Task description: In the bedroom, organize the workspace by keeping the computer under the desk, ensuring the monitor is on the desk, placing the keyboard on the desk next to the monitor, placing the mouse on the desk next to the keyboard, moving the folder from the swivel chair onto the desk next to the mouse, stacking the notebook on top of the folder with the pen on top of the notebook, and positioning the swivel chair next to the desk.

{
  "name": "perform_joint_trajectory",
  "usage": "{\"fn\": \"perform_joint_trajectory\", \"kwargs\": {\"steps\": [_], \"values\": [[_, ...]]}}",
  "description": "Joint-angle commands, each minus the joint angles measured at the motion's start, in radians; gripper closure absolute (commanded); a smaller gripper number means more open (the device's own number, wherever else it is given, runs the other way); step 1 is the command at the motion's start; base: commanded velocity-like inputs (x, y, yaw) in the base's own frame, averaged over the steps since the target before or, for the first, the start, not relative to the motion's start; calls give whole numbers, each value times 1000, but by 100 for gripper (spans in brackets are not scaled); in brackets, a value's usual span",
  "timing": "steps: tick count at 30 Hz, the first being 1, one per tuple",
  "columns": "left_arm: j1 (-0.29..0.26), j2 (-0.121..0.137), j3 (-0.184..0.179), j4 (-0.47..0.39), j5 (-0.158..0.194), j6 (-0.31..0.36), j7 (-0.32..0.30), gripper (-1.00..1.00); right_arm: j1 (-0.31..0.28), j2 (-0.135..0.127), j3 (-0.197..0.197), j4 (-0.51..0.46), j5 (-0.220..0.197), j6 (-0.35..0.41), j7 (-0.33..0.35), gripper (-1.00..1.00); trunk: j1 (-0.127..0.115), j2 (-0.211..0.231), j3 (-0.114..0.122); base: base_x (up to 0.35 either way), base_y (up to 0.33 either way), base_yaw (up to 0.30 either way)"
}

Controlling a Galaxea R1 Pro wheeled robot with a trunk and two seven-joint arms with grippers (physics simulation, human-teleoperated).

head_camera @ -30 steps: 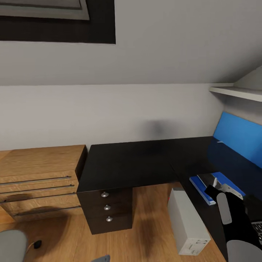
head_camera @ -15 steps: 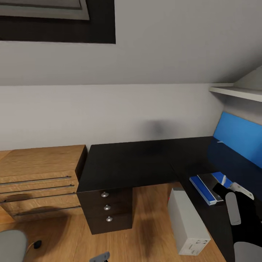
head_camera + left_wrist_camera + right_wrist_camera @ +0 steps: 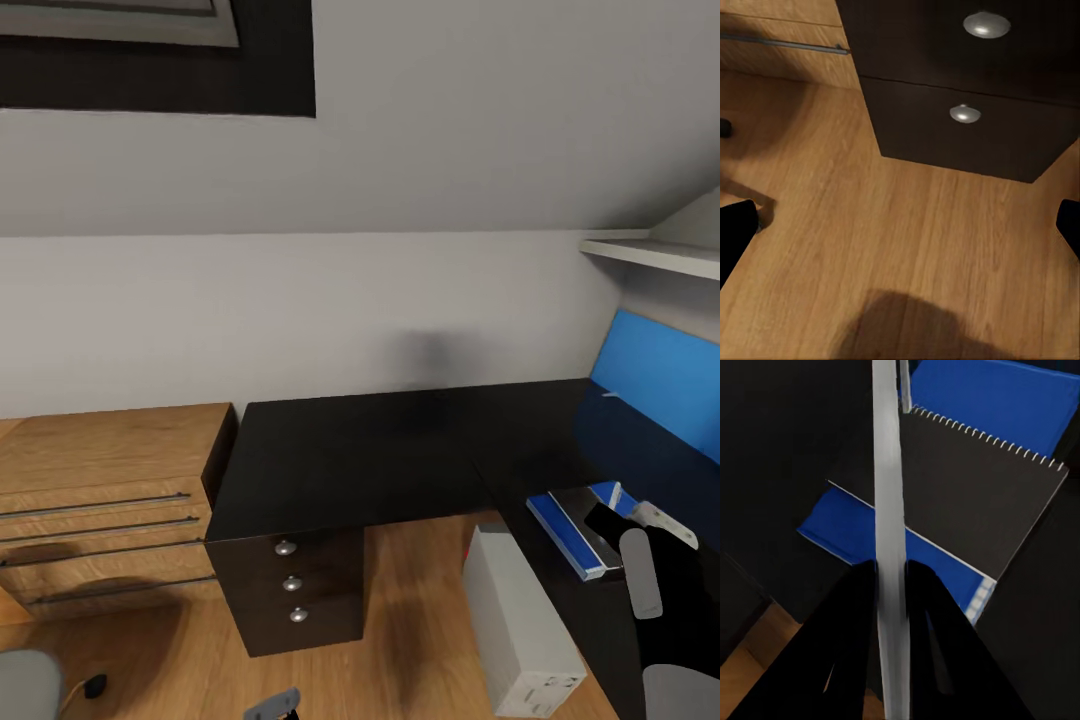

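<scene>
Since a second ago the right gripper (image 3: 610,522) has moved a little to the right, away from the desk's (image 3: 380,450) near edge, its fingers (image 3: 859,607) clamped on the pen (image 3: 889,540). Below the pen, the blue folder (image 3: 844,529) lies at that edge with the dark spiral notebook (image 3: 975,495) stacked on it. Beneath the desk stands the white computer (image 3: 520,620). Over the wooden floor (image 3: 892,247), the left gripper's fingers (image 3: 735,232) are spread wide apart.

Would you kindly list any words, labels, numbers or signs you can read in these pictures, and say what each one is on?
None can be read.
The white computer case under the desk has small dark marks at its lower end, too blurred to read.
The blue folder and dark spiral notebook show no text.
</scene>
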Motion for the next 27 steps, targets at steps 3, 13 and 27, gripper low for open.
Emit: {"fn": "perform_joint_trajectory", "kwargs": {"steps": [3,13,27], "values": [[-2,0,-9,0,9,-5,6,-100,-1,-1,0,-1,-11,2,-11,100,1,-1,-1,299,-136,0],[-2,-1,-35,4,9,-5,6,-100,-1,-10,1,16,-8,-4,-5,100,1,-1,-1,240,-220,0],[-2,-2,-40,4,9,-5,6,-100,-2,-59,10,214,-9,-153,-5,100,1,-1,-1,24,-24,0]]}}
